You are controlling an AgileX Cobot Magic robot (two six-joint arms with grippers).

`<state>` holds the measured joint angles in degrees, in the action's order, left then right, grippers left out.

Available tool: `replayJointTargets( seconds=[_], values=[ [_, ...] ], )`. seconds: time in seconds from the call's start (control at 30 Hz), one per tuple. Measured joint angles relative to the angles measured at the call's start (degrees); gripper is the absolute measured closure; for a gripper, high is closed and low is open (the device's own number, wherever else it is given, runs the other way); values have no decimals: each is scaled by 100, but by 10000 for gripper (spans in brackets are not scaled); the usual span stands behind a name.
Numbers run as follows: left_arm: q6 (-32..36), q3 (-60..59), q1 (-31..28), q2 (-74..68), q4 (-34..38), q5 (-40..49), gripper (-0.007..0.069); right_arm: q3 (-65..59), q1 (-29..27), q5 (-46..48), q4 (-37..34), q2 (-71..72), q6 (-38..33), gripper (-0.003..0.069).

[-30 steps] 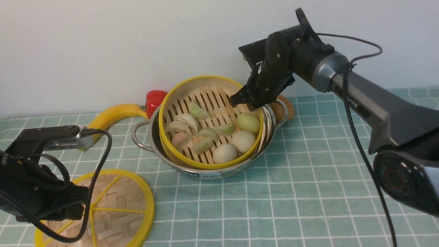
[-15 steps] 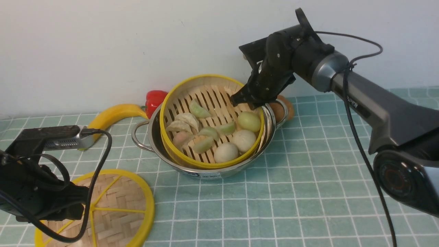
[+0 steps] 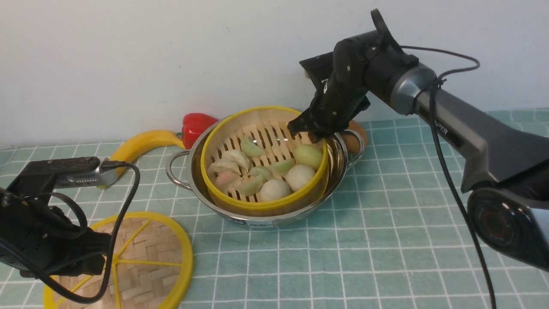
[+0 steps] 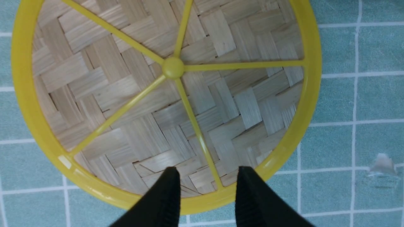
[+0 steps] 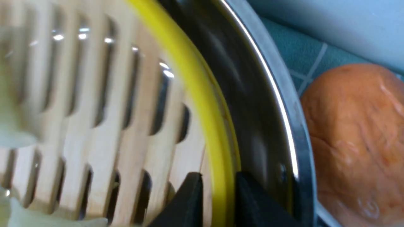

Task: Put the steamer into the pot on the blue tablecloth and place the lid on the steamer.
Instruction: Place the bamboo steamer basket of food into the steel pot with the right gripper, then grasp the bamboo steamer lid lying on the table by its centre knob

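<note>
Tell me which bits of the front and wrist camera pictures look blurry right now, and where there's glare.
Right wrist view: the steamer's yellow rim is soft and smeared, with bright glints between the slats and a glare streak along the pot's edge; left wrist view: gripper fingertips blurred, lid's weave fairly crisp; front view: mostly sharp, small glints through the slats.

The front view's lower edge crops the woven bamboo lid (image 3: 146,266), and the left gripper (image 4: 208,195) hides part of its rim. The steamer (image 5: 176,63) runs out of the right wrist view, its near dumpling (image 5: 12,107) blurred.
</note>
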<state>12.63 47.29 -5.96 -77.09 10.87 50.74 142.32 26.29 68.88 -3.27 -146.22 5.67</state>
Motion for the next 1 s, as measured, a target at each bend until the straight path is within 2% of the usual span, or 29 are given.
replayJointTargets(
  seconds=[0.07, 0.2, 0.33, 0.5, 0.77, 1.0],
  values=[
    [0, 0, 0, 0, 0, 0, 382, 0, 0, 25, 0, 0, 0, 452],
    [0, 0, 0, 0, 0, -18, 382, 4, 0, 30, -72, 0, 0, 365],
    [0, 0, 0, 0, 0, -141, 382, 6, 0, 30, -107, 59, 0, 324],
    [0, 0, 0, 0, 19, -241, 382, 6, 0, 37, -69, 313, 0, 313],
    [0, 13, 0, -32, 350, -649, 382, 11, 0, 142, 205, 1480, 19, 311],
    [0, 35, 0, -533, 210, -964, 382, 11, 0, 142, -319, 3280, 78, 311]
  ],
)
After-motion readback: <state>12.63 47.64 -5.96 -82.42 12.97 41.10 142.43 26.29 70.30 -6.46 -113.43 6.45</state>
